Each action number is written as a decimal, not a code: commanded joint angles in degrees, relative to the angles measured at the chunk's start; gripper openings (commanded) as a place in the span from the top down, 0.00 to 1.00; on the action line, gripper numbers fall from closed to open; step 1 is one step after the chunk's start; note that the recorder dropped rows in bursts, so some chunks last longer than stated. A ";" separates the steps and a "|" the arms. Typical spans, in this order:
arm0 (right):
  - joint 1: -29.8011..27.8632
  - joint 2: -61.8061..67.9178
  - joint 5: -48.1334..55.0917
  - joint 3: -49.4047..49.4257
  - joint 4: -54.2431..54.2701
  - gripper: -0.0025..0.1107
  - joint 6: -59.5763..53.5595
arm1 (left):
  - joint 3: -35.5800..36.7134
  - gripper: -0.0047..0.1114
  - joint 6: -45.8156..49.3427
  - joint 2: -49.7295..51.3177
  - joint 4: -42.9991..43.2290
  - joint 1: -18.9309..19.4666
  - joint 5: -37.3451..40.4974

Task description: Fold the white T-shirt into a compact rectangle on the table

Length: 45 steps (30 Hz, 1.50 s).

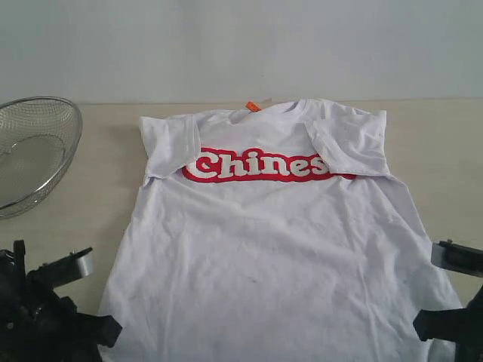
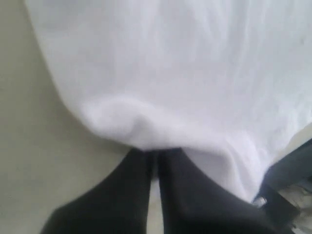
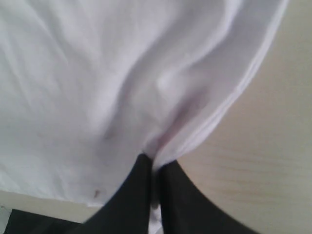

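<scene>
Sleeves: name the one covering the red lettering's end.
The sleeve on the exterior view's right: it overlaps the word's last letter, while the sleeve on the left leaves the red lettering showing from its first letter.

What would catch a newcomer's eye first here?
The white T-shirt lies spread on the table, a red band of white lettering across its chest. The left end effector and right end effector each pinch its near hem. A mesh bowl sits far left.
</scene>
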 commanded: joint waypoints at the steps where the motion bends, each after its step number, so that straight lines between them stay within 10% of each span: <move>1: -0.29 -3.11 0.50 -0.43 0.84 0.98 -1.19 | -0.06 0.92 0.56 -3.76 0.64 0.15 -5.20; 24: -0.29 -20.97 7.45 -0.43 8.23 0.98 -6.11 | 1.68 0.92 -2.24 -19.03 1.33 0.15 -1.54; 45: -0.29 -20.97 6.07 -0.18 7.97 0.98 -6.49 | 1.83 0.90 -14.11 -9.52 17.20 -6.57 -2.98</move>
